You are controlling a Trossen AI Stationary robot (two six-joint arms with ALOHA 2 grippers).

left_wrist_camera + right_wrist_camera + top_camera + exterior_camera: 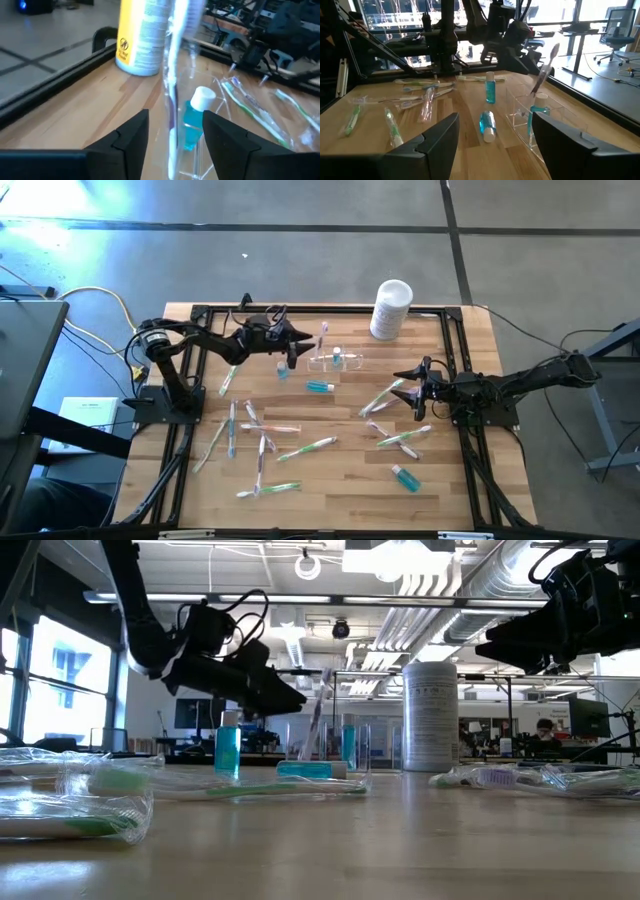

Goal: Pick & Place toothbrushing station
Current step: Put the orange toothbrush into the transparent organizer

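high: left gripper jaws apart, nothing held, just at 9 o'clock of the clear toothbrushing station near table centre.
low: wrapped toothbrush leans in station, prob tips if bumped.
left wrist: fingers straddle brush; pulling back could snag it.
right wrist: right gripper open, idle at 3 o'clock.
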